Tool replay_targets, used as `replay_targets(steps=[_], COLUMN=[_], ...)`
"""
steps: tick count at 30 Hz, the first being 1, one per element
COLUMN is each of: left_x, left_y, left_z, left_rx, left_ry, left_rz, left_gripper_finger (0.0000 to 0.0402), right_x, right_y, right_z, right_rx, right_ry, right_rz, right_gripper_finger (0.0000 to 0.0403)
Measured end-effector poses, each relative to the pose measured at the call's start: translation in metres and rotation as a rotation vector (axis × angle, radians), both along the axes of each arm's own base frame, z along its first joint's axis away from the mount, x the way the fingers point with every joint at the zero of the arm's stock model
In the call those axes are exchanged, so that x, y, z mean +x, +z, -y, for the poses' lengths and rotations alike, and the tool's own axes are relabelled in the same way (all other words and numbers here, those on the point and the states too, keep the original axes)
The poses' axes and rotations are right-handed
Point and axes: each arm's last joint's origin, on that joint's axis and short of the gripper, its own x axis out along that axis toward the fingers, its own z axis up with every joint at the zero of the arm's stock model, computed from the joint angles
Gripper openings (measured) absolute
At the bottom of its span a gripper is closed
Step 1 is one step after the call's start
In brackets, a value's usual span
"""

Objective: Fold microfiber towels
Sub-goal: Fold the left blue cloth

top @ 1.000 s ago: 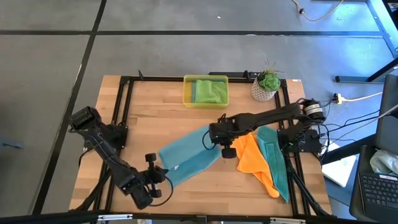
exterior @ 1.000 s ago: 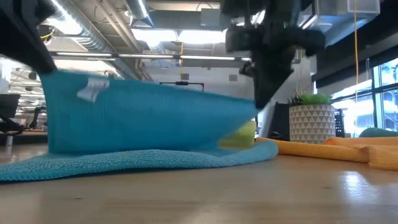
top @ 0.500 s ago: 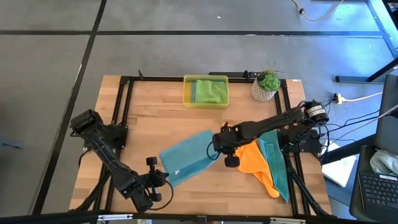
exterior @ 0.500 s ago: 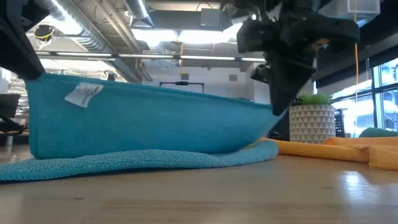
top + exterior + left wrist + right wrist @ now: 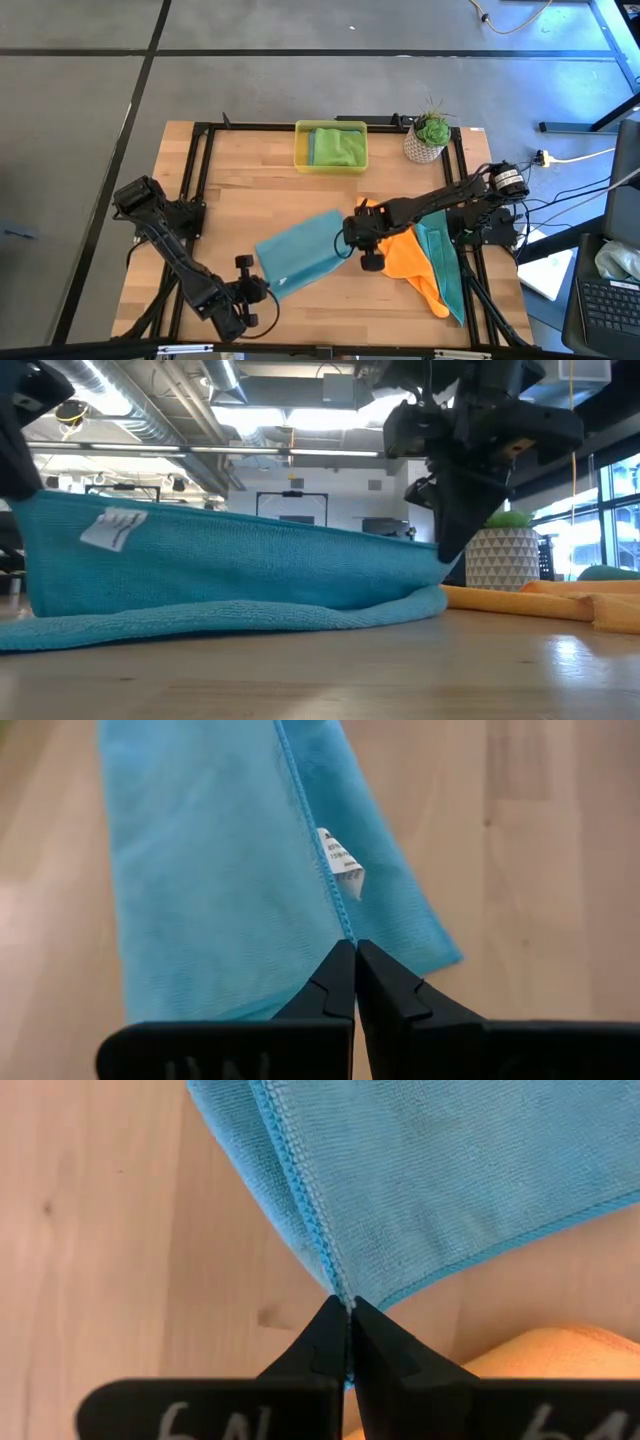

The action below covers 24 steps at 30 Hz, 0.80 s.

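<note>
Now both claws, left claw (image 5: 355, 952) and right claw (image 5: 348, 1308), pinching blue towel (image 5: 300, 252) corners; long axis diagonal.

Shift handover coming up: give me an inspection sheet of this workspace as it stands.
Surface: wooden table in a black frame.
Job's things: blue towel held up by one edge between both grippers, lower part on the table; orange towel and teal towel lying at the right; green towel in the yellow tray.
Clutter: potted plant at the back right.
Grippers: left gripper jaws shut on the blue towel's hem; right gripper likewise.
Cables: cords on the floor at the right.
Surroundings: grey floor; laptop at the right edge.
</note>
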Motion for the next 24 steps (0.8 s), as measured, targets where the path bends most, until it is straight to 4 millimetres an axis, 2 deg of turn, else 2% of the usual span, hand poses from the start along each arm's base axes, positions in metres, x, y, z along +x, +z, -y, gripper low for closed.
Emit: replay_targets(steps=[7,18,24], left_x=[-0.002,-0.012,-0.013], left_y=[0.0,-0.001,-0.001], left_z=[0.003,0.011,0.013], left_rx=[-0.029,-0.079,-0.108], left_ry=[-0.023,-0.048,-0.035], left_rz=[-0.024,-0.069,-0.068], left_gripper_finger=[0.0,0.0,0.0], right_x=[-0.001,-0.002,-0.002], right_y=[0.0,0.007,0.008], right_z=[-0.005,-0.025,-0.03], right_rx=[0.027,0.037,0.148], right_ry=[0.01,0.045,0.049], right_rz=[-0.007,0.006,-0.01], right_gripper_finger=[0.0013,0.0013,0.0039])
